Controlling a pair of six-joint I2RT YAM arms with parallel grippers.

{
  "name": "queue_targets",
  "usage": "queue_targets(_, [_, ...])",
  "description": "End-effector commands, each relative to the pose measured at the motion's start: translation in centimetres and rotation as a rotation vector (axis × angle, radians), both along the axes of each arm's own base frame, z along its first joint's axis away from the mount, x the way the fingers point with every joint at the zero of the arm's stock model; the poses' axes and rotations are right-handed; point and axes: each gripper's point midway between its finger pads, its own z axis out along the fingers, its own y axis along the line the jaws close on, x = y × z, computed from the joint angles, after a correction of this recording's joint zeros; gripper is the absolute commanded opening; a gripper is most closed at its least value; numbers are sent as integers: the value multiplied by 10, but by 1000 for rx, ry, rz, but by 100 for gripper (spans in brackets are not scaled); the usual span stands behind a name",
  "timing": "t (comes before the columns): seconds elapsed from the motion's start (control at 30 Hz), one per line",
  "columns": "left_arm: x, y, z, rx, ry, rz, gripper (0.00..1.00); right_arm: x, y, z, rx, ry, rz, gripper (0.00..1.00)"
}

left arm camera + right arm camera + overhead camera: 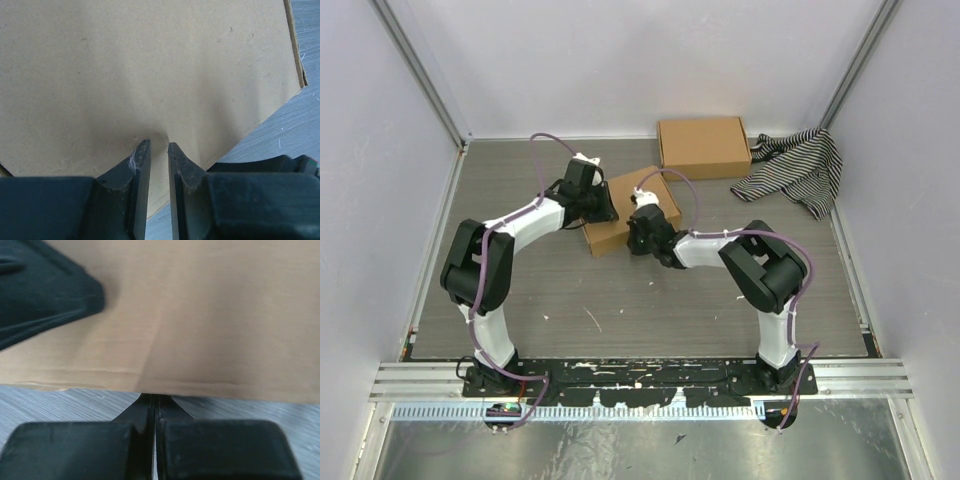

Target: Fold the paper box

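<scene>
Paper box (pixel 632 188) lies mid-counter (pixel 620 300), both arms on it. Left claw (pixel 158 145): slightly apart, tips against its flat panel. Right claw (pixel 154 397): together, tips at the box's edge.

The left arm (pixel 525 226) and right arm (pixel 705 250) share white tubular links, bulky black joints, thin purple cables (pixel 542 140), black wedge-shaped fingers (pixel 140 170) and black base plates (pixel 580 385) at lower frame.

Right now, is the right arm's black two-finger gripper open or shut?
Shut: the right gripper fingers touch at the brown cardboard paper box edge.
</scene>
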Motion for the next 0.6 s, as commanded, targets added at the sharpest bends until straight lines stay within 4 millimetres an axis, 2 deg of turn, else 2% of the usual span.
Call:
queue_targets(0.0, [-49,-7,-58,47,205,-109,27,17,61,45,166,-107,141,1])
queue_targets(0.13, [-56,-5,-62,53,215,-129,23,25,64,49,163,-111,116,1])
queue_targets(0.37, [-67,3,-58,72,209,-147,21,38,26,61,89,-130,-9,1])
queue_targets(0.5, [-69,3,-40,51,183,-143,24,13,31,74,131,-109,111,1])
queue_targets(0.57, [-68,6,-21,45,148,-127,30,-1,31,80,139,-98,146,1])
